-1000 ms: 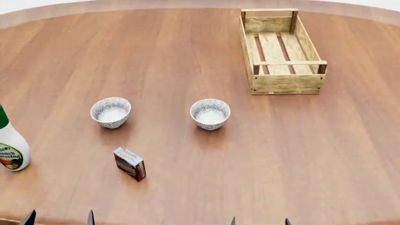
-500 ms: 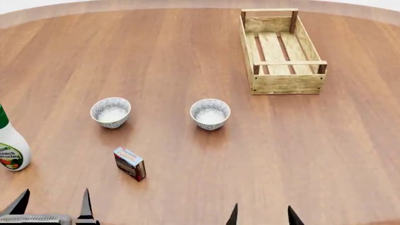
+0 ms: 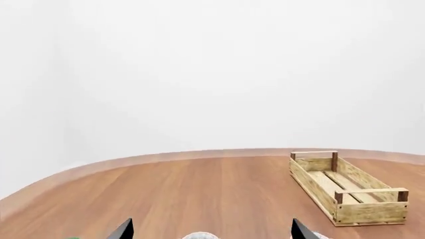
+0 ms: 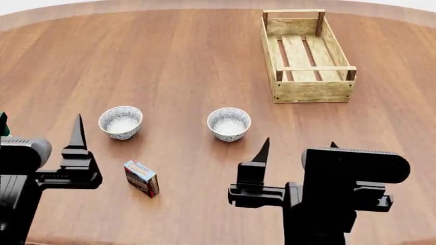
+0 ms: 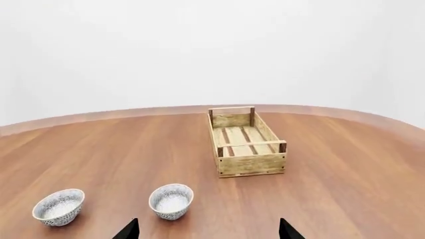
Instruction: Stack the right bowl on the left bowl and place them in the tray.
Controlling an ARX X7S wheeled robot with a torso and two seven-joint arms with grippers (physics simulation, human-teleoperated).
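Observation:
Two small speckled white bowls stand upright on the wooden table, the left bowl [image 4: 120,121] [image 5: 59,206] and the right bowl [image 4: 229,123] [image 5: 171,200]. The light-wood slatted tray [image 4: 307,56] [image 5: 246,144] [image 3: 345,189] lies empty at the far right. My left gripper [image 4: 42,123] [image 3: 212,225] is open, nearer than the left bowl and to its left; only that bowl's rim [image 3: 199,235] shows between its fingers. My right gripper [image 4: 299,142] [image 5: 208,225] is open and empty, nearer than the right bowl and a little to its right.
A small red-and-blue box [image 4: 142,177] stands on the table in front of the left bowl, between my two arms. A dressing bottle at the left edge is almost wholly hidden behind my left arm; only its green cap [image 4: 3,122] shows. The round table's far rim [image 5: 133,113] curves behind the tray.
Both arms have risen from the bottom edge of the head view and moved forward toward the bowls, fingers still spread. The left arm now covers the bottle. Bowls, box and tray have not moved.

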